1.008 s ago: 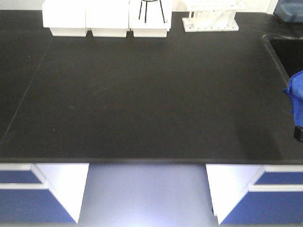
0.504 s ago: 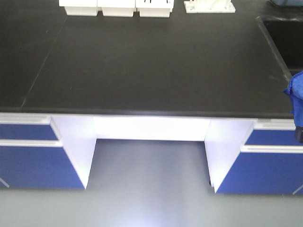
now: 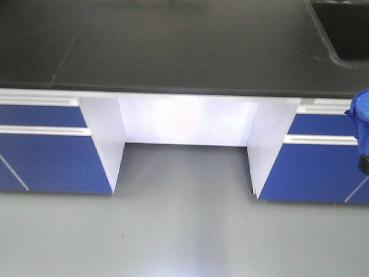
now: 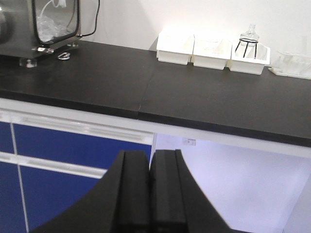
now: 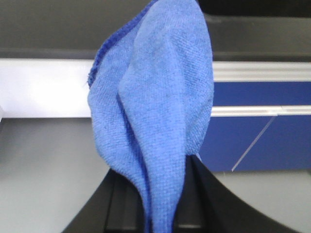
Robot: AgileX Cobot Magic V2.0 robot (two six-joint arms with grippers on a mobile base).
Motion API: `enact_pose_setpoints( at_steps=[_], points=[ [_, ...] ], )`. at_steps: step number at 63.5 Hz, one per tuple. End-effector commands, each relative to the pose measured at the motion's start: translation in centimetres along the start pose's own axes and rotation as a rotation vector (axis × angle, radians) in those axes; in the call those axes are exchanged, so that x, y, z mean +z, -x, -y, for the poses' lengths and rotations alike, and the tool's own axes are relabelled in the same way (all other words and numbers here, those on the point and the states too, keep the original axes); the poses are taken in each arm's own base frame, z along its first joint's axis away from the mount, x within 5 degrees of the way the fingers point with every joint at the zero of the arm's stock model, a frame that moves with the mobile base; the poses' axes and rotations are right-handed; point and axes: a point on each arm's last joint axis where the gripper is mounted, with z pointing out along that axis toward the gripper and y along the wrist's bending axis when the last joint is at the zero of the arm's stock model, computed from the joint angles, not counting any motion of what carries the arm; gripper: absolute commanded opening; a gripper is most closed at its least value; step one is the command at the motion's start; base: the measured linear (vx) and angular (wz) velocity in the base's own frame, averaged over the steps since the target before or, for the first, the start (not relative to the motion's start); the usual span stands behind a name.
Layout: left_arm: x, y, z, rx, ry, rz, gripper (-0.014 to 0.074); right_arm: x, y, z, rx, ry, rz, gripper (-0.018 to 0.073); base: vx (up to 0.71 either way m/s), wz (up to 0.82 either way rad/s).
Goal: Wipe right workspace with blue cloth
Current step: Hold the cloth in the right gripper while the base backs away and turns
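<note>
Cloth [image 5: 150,121], bright blue, stands bunched, seemingly pinched.

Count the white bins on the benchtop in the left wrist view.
3. In a row at the back of the black benchtop: left bin, middle bin, and right bin, which holds a glass flask. More may lie beyond the frame's right edge.

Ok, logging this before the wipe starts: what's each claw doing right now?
Left claw: shut, holding nothing.
Right claw: shut on the bright blue soft microfibre cloth.
</note>
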Motion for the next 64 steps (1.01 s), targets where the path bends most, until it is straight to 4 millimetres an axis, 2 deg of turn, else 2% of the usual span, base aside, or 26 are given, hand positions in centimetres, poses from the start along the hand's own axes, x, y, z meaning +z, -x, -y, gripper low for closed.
enact_pose_setpoints(
  at_steps=[1,64],
  points=[
    [0.05,-0.19,0.03,-0.015,-0.015,0.068,-0.0006,-0.44,1.45,-0.03,-0.011,0.011,0.097,-0.0008,-0.38,0.03],
    [0.05,-0.19,0.03,-0.015,-0.015,0.068,-0.0006,-0.44,1.45,-0.03,-0.011,0.011,0.097,-0.0008,-0.34,-0.04]
  ],
)
